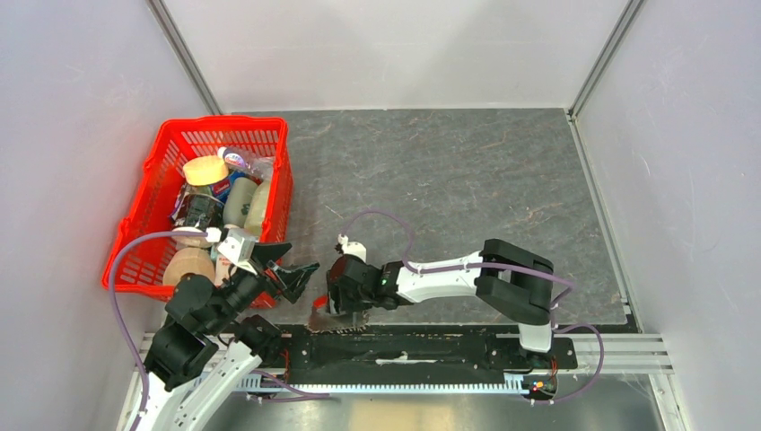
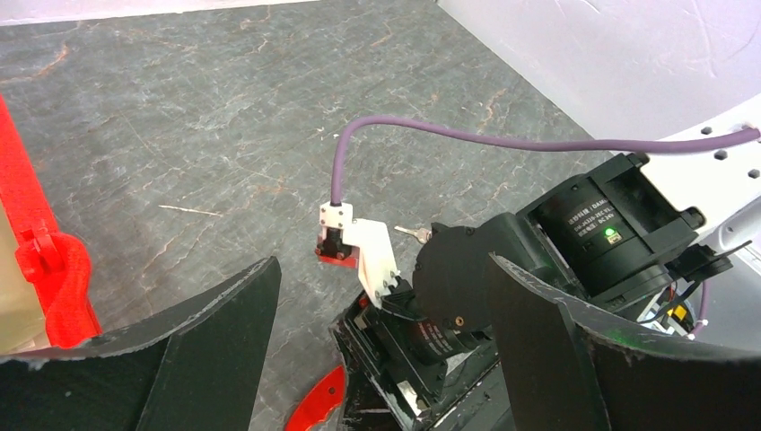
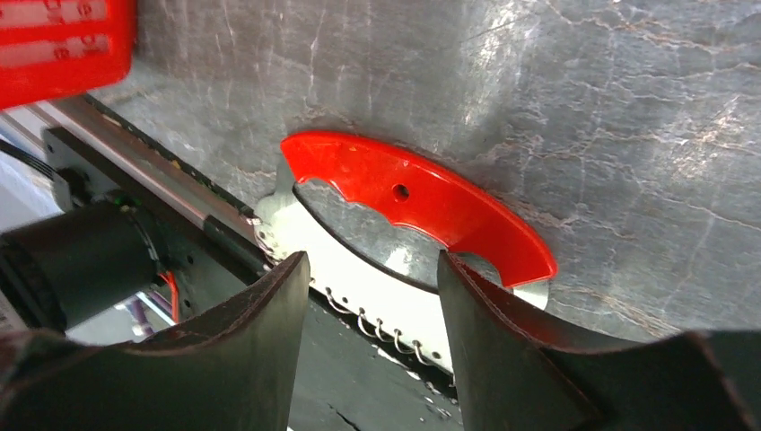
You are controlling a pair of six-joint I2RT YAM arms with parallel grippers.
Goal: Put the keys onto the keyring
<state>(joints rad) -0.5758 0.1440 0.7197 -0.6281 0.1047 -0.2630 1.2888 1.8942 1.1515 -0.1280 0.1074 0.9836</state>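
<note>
Right jaws over crosswise keyring [image 3: 413,197]

Dark grey stone-patterned table [image 1: 467,171], red basket [image 1: 224,124] at its left, keyring [image 3: 431,206] at near edge

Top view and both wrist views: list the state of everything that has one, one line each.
Keyring: lying flat at the near edge of the table, no key seen on it.
Keys: off the keyring, only a silver tip showing.
Basket: upright, full.
Left gripper: open, empty, beside the basket.
Right gripper: open, over the keyring's ringed edge.
</note>
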